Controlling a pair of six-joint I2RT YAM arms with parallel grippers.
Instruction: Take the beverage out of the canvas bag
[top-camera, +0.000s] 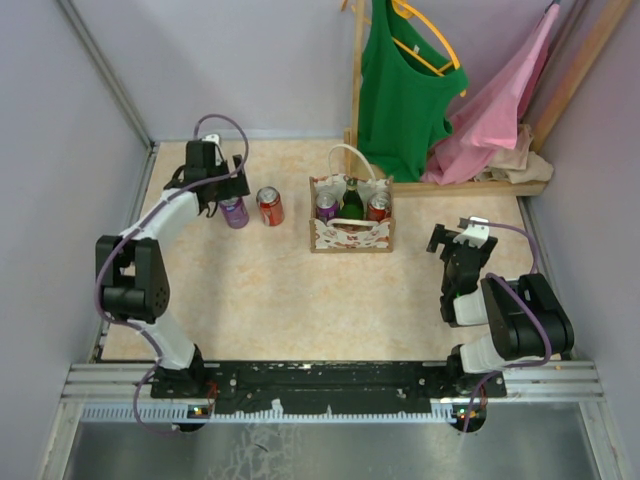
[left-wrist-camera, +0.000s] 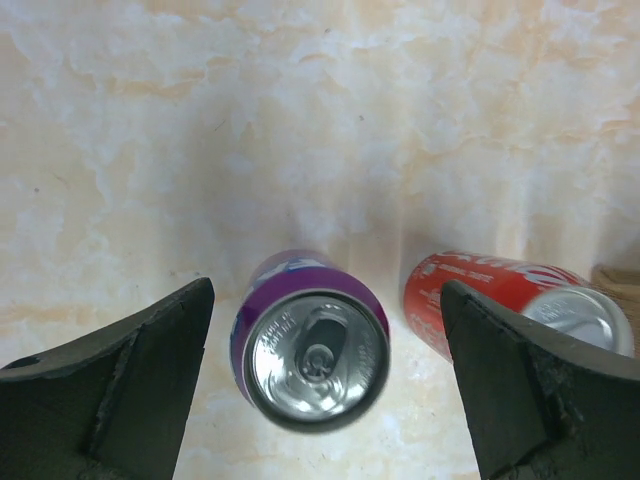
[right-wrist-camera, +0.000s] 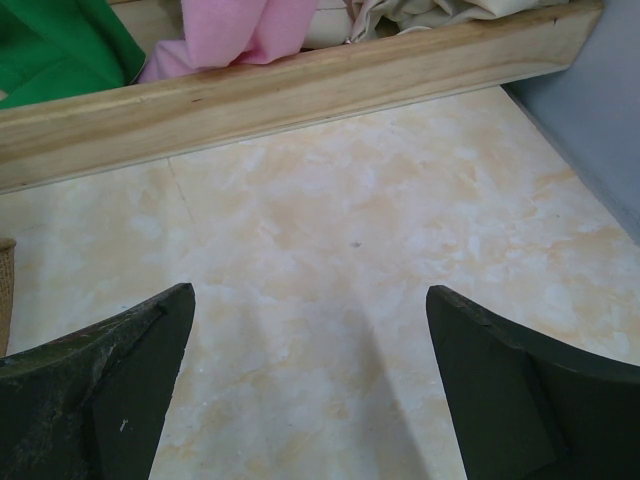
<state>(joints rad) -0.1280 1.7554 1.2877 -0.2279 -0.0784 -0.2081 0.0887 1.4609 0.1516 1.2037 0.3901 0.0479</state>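
Note:
The canvas bag (top-camera: 350, 236) stands mid-table, cream with a red-and-white pattern and white handles. Inside it stand a purple can (top-camera: 326, 207), a green bottle (top-camera: 352, 200) and a red can (top-camera: 377, 208). My left gripper (top-camera: 225, 195) is open at the far left, above another purple can (top-camera: 235, 212). In the left wrist view that purple can (left-wrist-camera: 315, 355) stands upright between the fingers (left-wrist-camera: 150, 370) of the gripper (left-wrist-camera: 327, 300), with gaps on both sides. A red can (top-camera: 270, 206) stands just right of it and also shows in the left wrist view (left-wrist-camera: 480, 290). My right gripper (top-camera: 450, 237) is open and empty, right of the bag.
A wooden rack base (top-camera: 470, 186) lies behind the bag, with a green top (top-camera: 400, 90) and a pink cloth (top-camera: 500, 110) hanging over it. The right wrist view shows the gripper (right-wrist-camera: 310, 300) over bare table, the wooden rail (right-wrist-camera: 300, 90) ahead and a grey wall (right-wrist-camera: 600, 130) at right.

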